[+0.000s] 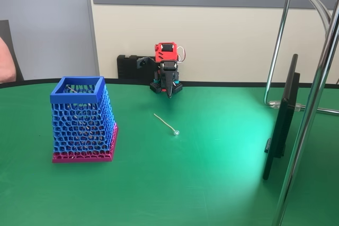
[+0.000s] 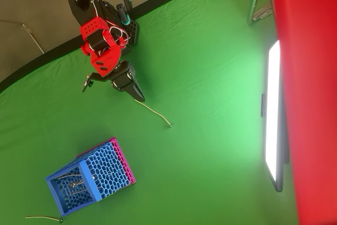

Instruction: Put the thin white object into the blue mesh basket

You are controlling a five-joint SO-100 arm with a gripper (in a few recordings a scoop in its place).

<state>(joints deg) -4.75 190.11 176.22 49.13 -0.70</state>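
Nearest you in the fixed view, left of centre, stands the blue mesh basket (image 1: pixel 80 120). The thin white object (image 1: pixel 165 123) lies on the green table (image 1: pixel 212 173) mid-frame, long axis running diagonally, bead end lower right (plain end toward the arm). Beyond it, upper centre, the gripper (image 1: pixel 169 92) points down, jaws pressed together, grasping nothing.
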